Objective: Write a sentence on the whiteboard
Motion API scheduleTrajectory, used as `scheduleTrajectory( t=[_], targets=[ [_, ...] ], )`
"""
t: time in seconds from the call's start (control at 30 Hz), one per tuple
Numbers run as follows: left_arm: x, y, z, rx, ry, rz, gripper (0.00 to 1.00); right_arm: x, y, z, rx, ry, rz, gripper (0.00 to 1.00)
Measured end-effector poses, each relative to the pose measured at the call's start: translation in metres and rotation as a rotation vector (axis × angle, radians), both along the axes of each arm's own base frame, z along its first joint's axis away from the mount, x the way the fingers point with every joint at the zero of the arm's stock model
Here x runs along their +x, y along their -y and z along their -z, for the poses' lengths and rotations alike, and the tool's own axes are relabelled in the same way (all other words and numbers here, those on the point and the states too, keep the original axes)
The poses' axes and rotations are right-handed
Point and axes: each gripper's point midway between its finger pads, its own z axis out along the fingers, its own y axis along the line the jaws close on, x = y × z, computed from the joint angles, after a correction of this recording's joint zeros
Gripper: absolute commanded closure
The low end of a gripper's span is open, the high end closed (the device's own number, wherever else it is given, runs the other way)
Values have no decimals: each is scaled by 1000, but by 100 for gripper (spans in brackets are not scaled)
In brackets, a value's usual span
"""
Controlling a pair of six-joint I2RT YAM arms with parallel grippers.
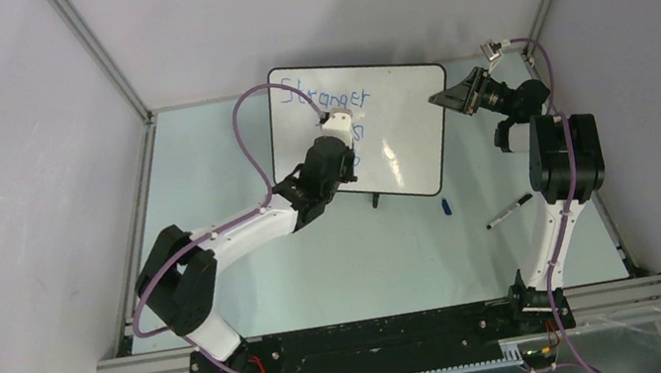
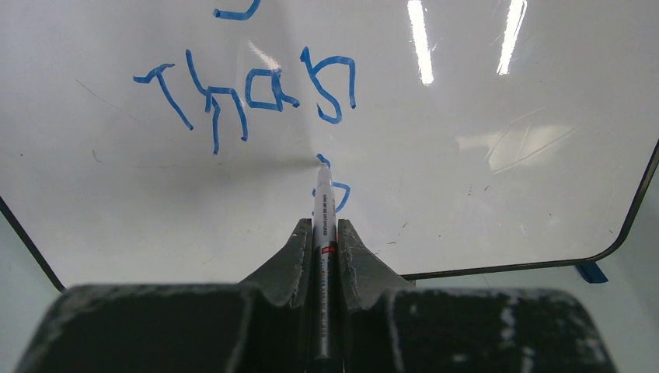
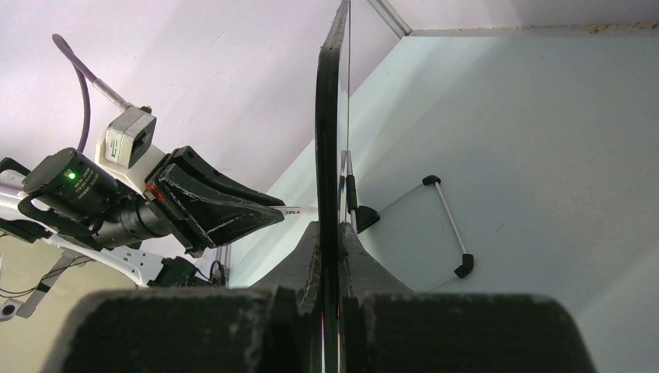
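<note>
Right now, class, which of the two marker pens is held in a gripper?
The white-barrelled marker pen, clamped in the left gripper; the dark marker pen lies loose on the pale table.

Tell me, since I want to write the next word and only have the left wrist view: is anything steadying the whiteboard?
Observer: Yes. The right pincer is shut on the right edge of the whiteboard.
Operator: What does the line cut off at the top of my view read?
Observer: In the top view, the sentence starts with "Stranger".
Operator: Anything else to write with nearby?
Observer: A second marker lies on the table, off the board's near right corner.
</note>
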Motion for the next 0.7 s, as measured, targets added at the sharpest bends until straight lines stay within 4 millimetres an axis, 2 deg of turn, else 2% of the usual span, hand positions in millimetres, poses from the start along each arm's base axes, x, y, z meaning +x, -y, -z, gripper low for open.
scheduleTrajectory(
  t=[0.7],
  targets=[
    [3, 3, 0, 2, 0, 0, 100, 0, 0, 0, 0, -1, 0, 100]
  ],
)
